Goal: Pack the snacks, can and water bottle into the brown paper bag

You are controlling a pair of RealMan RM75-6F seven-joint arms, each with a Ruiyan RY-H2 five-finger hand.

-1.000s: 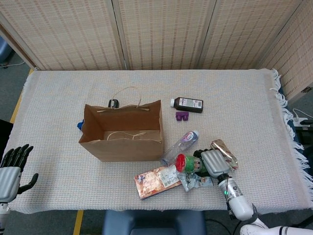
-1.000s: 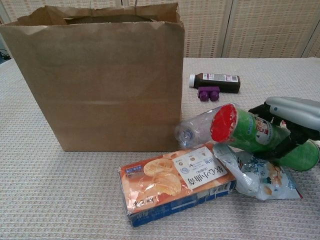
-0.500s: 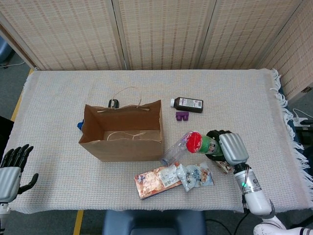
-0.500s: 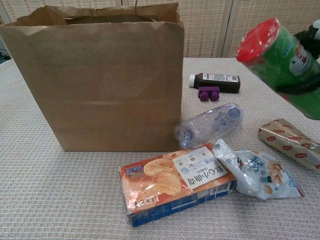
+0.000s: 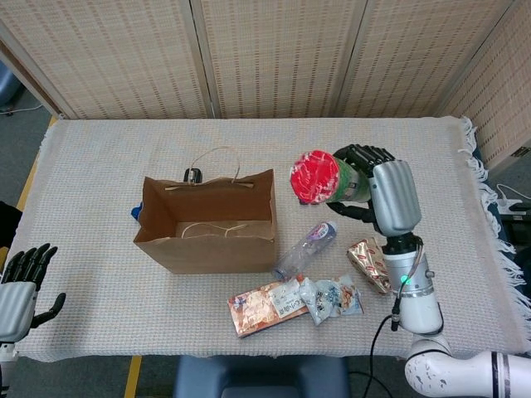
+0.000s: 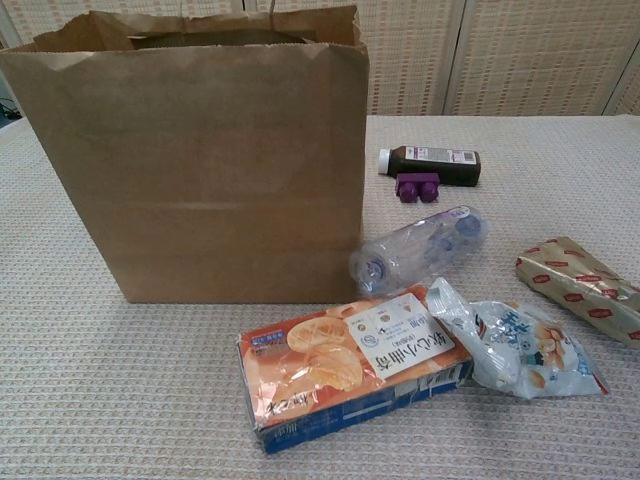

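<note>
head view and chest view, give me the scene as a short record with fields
right hand: holds green can with red lid, raised right of the bag
left hand: open, at the table's left edge
brown paper bag: upright, open
water bottle: lying beside bag
on table: biscuit box, clear snack packet, foil snack
unrelated: dark bottle, purple block

Cloth-covered table [image 5: 99,166] with paper bag [image 5: 207,222], water bottle [image 5: 304,249], snack packs [image 5: 267,307], dark bottle [image 6: 432,164].
</note>
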